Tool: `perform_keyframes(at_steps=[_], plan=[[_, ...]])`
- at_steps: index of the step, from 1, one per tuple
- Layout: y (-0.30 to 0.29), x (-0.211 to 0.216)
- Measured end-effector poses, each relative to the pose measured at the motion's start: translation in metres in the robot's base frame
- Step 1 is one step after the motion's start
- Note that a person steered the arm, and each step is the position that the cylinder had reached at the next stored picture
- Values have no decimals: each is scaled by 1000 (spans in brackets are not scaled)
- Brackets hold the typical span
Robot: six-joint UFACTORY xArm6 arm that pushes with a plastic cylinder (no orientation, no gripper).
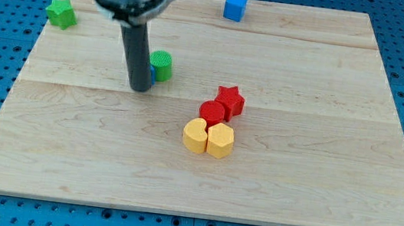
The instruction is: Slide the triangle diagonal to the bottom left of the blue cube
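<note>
The blue cube [235, 7] sits near the board's top edge, right of centre. My tip [140, 88] rests on the board left of centre. A small blue sliver [152, 70] shows between the rod and a green cylinder [161, 66]. It is mostly hidden by the rod, so its shape cannot be made out. The green cylinder stands just to the right of the rod, touching or nearly touching that blue piece. No other triangle shows.
A green star [60, 13] lies near the top left corner of the wooden board [317, 181]. A red star [230, 101], a red cylinder [212, 113] and two yellow blocks [196, 136] [220, 141] cluster at the centre.
</note>
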State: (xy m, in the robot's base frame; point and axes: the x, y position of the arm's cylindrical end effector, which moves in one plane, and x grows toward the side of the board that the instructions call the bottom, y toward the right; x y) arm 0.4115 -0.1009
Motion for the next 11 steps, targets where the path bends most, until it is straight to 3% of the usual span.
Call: perform_keyframes(at_steps=[2,4,5,7,8,9,10,11], plan=[[61,-62],[165,-59],[183,-52],[164,-161],[200,-111],[145,-38],[74,-14],[-16,-25]])
